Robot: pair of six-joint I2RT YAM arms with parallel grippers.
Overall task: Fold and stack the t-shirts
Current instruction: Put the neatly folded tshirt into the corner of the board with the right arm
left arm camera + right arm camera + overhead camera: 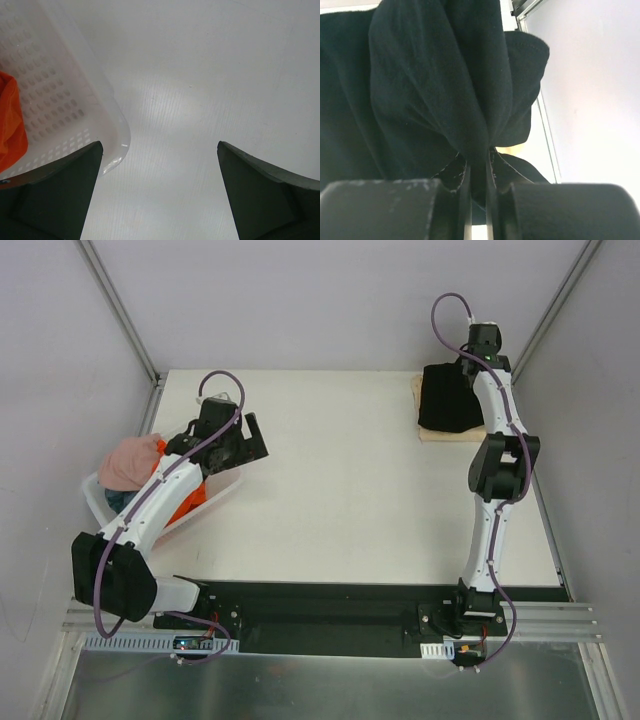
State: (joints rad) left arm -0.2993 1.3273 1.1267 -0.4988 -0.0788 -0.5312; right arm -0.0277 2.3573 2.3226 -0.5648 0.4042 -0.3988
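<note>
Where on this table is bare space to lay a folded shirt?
The wide middle of the white table, between the white plastic basket and the black t-shirt lying on a tan t-shirt, is bare. Crowded: left edge, with basket and open left gripper; far right corner, where the right gripper pinches black cloth.

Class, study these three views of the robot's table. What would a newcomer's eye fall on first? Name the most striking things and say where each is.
A folded black t-shirt sits at the far right corner on a tan t-shirt, a fold pinched in the shut right tool. At the left edge, a white basket holds a pink t-shirt and an orange t-shirt. The left tool hangs open above the table beside it.
</note>
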